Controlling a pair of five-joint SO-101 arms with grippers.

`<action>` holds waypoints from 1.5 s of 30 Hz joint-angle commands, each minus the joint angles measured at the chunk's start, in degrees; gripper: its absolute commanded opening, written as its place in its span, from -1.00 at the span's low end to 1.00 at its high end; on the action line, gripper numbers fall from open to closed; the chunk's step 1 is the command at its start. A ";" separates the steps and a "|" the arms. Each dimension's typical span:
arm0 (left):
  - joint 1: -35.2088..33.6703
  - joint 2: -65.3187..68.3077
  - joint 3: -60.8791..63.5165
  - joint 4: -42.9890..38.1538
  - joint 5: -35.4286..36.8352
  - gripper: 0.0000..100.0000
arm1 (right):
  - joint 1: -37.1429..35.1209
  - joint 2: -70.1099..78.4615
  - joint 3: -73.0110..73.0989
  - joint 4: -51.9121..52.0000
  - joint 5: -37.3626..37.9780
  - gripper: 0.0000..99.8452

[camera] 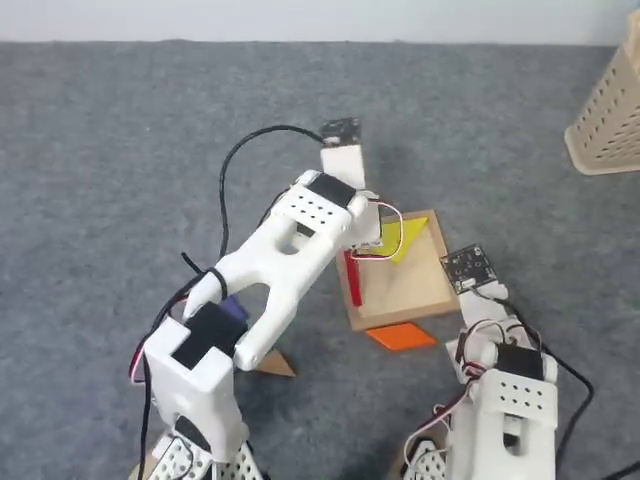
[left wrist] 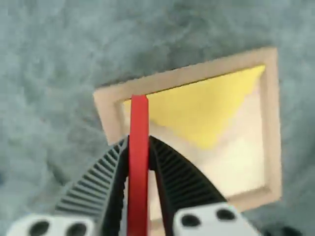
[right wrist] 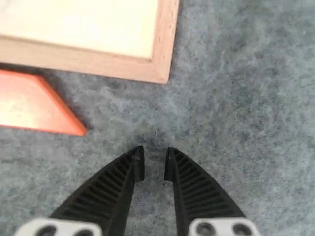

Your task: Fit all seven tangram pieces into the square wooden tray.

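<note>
The square wooden tray [camera: 432, 300] lies at the table's middle, with a yellow triangle [camera: 405, 242] in its far part. My left gripper [left wrist: 139, 142] is shut on a red piece [left wrist: 139, 123], held on edge above the tray's rim [left wrist: 197, 73], beside the yellow triangle [left wrist: 206, 110]. The red piece [camera: 352, 283] hangs at the tray's left side under the left arm [camera: 290, 260]. An orange piece [camera: 402, 337] lies flat just in front of the tray. My right gripper [right wrist: 154, 164] hovers low over the carpet, slightly open and holding nothing, near the tray's corner [right wrist: 165, 73] and the orange piece [right wrist: 34, 105].
A purple piece [camera: 233, 307] and a wood-coloured piece [camera: 276, 365] lie partly hidden under the left arm. A beige perforated container [camera: 610, 100] stands at the far right. The right arm [camera: 505, 395] sits at the front right. Grey carpet covers the table.
</note>
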 commanded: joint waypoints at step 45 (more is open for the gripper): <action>-2.73 2.46 -4.00 -0.35 1.76 -0.97 | 0.75 -1.27 -0.26 0.31 0.70 -0.82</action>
